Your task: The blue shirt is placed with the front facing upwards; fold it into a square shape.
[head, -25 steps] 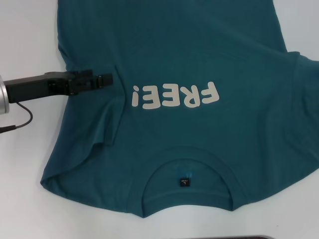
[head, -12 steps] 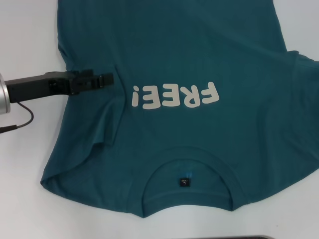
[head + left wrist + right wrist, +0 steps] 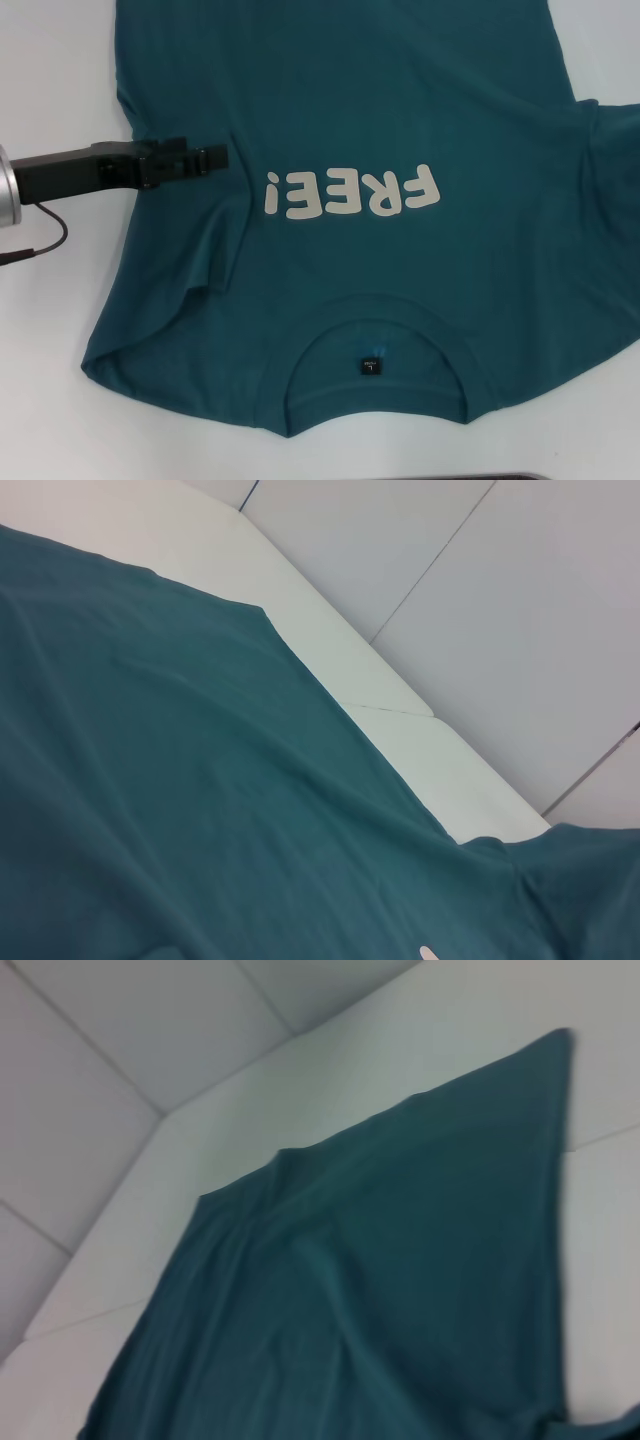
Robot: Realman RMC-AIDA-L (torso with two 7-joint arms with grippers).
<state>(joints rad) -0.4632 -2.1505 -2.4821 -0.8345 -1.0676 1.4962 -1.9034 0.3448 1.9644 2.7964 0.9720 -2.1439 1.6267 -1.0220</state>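
Note:
The blue shirt (image 3: 400, 100) lies front up on the white table (image 3: 50, 60), its white "FREE!" lettering (image 3: 352, 194) at the centre. Its collar (image 3: 375, 330) and black label (image 3: 370, 365) point toward me. My left gripper (image 3: 215, 158) reaches in from the left over the shirt's left side. It is open beside a ridge of the fabric that runs down toward the shoulder. The left wrist view shows only teal cloth (image 3: 200, 810) and table. My right gripper is out of view; its wrist view shows the shirt (image 3: 380, 1290) from close by.
A black cable (image 3: 45, 240) hangs under the left arm. A dark strip (image 3: 500, 477) shows at the near table edge. Bare white table lies left of the shirt and at the far right corner (image 3: 610, 50).
The shirt's right sleeve edge has shifted slightly, covering more table at the far right. The left gripper has not moved.

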